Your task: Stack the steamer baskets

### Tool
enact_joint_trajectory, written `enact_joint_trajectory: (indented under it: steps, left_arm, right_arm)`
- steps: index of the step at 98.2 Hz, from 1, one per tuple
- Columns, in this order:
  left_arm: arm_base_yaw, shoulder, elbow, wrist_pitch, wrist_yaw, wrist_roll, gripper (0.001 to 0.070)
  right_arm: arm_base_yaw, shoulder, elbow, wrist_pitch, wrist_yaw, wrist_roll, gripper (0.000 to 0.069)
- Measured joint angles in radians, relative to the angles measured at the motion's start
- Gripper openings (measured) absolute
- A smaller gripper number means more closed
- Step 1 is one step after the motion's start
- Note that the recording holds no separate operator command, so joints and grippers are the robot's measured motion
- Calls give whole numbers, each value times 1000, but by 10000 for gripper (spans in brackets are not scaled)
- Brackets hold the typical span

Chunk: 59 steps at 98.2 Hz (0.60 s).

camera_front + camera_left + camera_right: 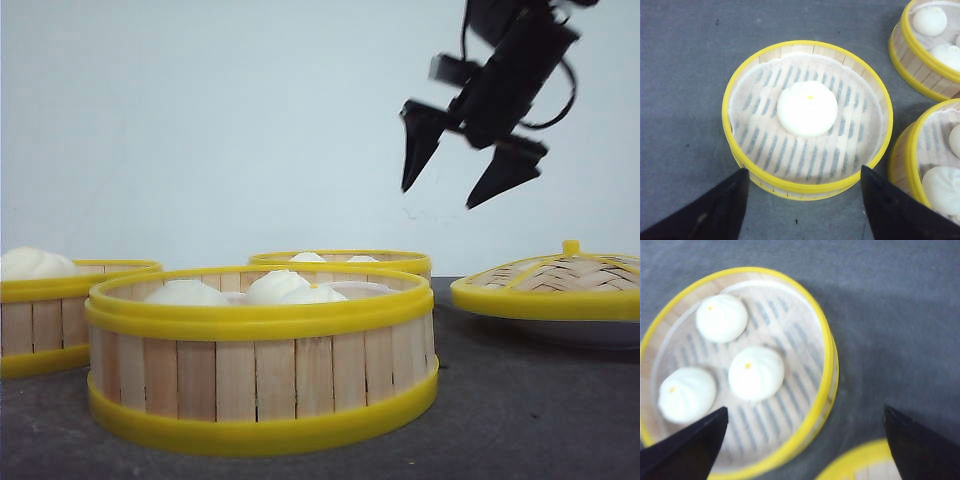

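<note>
Front view: three steamer baskets are sitting unstacked on the dark table (520, 410), the near basket (262, 360) serving as landmark; a second basket (60, 310) is lying just left of it and running off the frame edge, a third basket (345, 262) is sitting behind it, mostly hidden by its rim. Buns (275, 287) are showing above the near rim. Right of the landmark, apart from it, the domed woven lid (550, 285) is resting on something pale, hard to identify. The right gripper (470, 175) is hanging high above and right of the landmark, fingers spread wide, holding nothing; probably positioned to descend on a basket. The left arm is not showing here. Left wrist view: the left gripper (802, 200) is hovering over a one-bun basket (807, 117), fingers parted narrower than its rim, nothing gripped, likely lining up a grasp on one wall; two more baskets are being cut off at the frame edge. Which front-view basket this is cannot be settled. Right wrist view: blurred; wide-spread fingers are framing a three-bun basket (740, 370), with a yellow rim fragment near the fingers, unidentifiable.
</note>
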Motion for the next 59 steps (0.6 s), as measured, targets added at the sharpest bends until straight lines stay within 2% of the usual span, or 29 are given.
enact_joint_trajectory:
  steps: [21, 45, 59]
  left_arm:
    - [0, 0, 0, -24, 0, 0, 428]
    - [0, 0, 0, -26, 0, 0, 428]
    - [0, 0, 0, -26, 0, 0, 428]
  right_arm:
    - [18, 130, 93, -24, 73, -35, 613]
    - [23, 219, 103, -19, 116, -68, 593]
    - [23, 246, 103, -13, 119, -83, 547]
